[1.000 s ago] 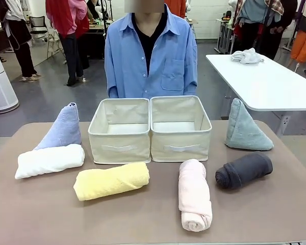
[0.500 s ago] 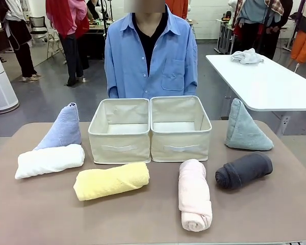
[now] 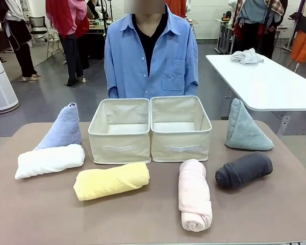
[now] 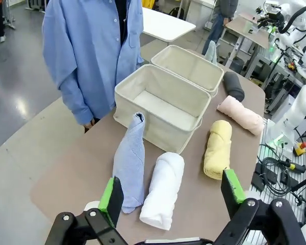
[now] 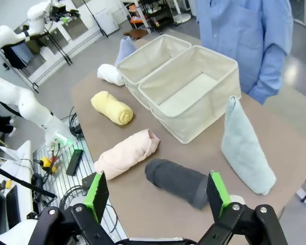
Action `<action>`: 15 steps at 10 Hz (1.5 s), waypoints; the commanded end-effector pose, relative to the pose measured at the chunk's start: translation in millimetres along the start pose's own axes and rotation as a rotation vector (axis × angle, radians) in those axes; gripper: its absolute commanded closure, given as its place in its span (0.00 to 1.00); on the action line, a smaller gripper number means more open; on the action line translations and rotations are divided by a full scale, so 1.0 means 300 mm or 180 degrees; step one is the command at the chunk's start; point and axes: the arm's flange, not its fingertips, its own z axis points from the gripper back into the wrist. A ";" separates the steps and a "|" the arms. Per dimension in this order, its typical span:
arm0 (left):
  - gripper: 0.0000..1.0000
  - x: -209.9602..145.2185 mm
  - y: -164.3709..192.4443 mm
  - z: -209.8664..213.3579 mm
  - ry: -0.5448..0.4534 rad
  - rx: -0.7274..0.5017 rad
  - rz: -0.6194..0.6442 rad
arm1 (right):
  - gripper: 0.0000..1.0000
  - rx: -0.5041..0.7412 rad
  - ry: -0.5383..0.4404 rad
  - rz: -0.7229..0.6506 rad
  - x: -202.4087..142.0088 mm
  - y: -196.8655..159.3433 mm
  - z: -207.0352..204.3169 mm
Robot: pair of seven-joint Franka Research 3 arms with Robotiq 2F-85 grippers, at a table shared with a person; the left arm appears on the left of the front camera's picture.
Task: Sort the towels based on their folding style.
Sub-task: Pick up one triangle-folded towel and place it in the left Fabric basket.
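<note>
Towels (image 3: pixel 111 180) are all on the table (image 3: pixel 51 214), rolls and cones around the two bins (image 3: pixel 120 148). Your left gripper (image 4: pixel 172 193) and right gripper (image 5: pixel 157 190) hover up high, tilted down, jaws wide, empty.

Open lab hall: white worktable (image 3: pixel 265 81), loose cables (image 4: pixel 273 171), polished grey floor (image 3: pixel 56 102).

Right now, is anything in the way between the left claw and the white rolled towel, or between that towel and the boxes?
Nothing visible blocks the open left gripper from the white roll. The periwinkle cone stands close beside it, off the path. Only the wall of the nearer bin needs clearing.
</note>
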 end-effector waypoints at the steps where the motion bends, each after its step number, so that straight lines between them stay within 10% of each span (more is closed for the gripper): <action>1: 0.00 0.001 0.005 -0.008 0.0004 -0.0042 0.0002 | 0.00 0.0013 0.0010 0.0010 0.010 -0.010 -0.016; 15: 0.00 0.001 0.005 -0.008 0.0004 -0.0042 0.0002 | 0.00 0.0013 0.0010 0.0010 0.010 -0.010 -0.016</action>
